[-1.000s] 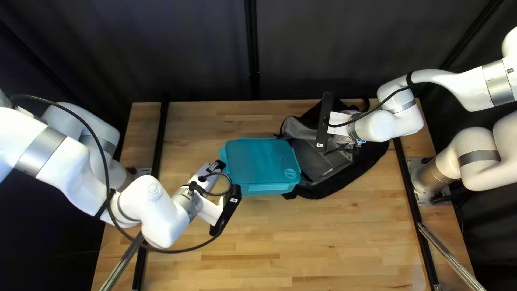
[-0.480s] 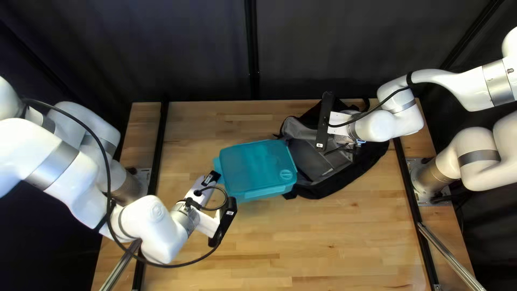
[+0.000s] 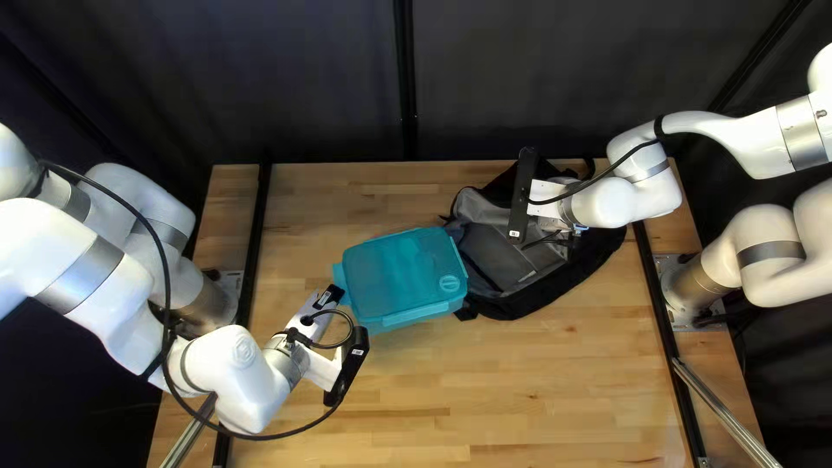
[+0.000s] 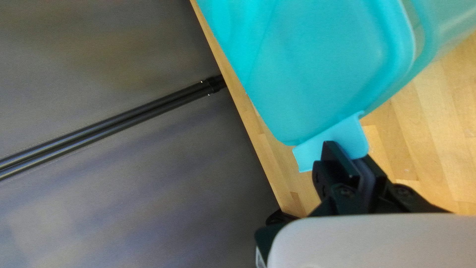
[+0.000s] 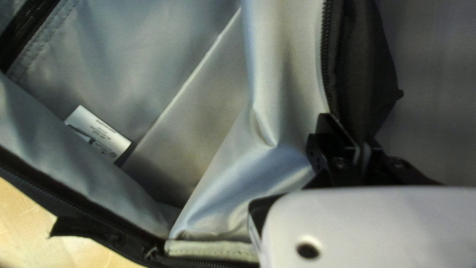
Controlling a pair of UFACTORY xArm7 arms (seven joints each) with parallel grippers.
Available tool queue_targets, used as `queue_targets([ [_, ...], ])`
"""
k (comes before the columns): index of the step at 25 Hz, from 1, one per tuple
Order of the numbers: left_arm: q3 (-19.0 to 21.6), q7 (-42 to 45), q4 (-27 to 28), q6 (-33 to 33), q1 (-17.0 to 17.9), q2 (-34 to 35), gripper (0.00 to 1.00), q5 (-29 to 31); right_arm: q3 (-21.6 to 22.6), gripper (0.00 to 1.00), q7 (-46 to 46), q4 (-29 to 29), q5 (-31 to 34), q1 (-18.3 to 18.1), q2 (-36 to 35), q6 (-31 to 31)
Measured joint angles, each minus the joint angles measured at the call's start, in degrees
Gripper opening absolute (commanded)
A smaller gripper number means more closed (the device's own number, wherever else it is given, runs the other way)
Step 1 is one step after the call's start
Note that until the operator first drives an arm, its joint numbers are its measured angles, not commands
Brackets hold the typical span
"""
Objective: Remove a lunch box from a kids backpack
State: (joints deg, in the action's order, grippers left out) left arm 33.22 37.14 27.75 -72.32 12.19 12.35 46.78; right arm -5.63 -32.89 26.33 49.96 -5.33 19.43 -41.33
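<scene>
While the lunch box [image 3: 403,273] at frame centre is clamped by the left gripper [image 3: 333,299], the backpack [image 3: 555,290], centre-right, is pinched by the right gripper [image 3: 523,198].

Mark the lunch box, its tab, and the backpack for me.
Lunch box [image 3: 399,273]: top left view, on its lid.
Tab [image 4: 352,135]: left wrist view, on its flat face.
Backpack [image 5: 198,119]: right wrist view, on its grey lining.

Dark curtain [image 3: 303,87] behind wooden table [image 3: 520,390]
</scene>
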Motion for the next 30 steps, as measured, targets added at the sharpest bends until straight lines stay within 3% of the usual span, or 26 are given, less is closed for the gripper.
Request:
queue_targets([
  [11,-0.3,-0.3,-1.9,2.2,0.3,1.2,0.0,-0.2,0.0,0.0,0.0,0.0,0.0,0.0,0.0,0.0],
  [30,1.5,-0.6,-3.4,1.4,3.4,2.1,0.0,-6.1,0.0,0.0,0.0,0.0,0.0,0.0,0.0,0.0],
])
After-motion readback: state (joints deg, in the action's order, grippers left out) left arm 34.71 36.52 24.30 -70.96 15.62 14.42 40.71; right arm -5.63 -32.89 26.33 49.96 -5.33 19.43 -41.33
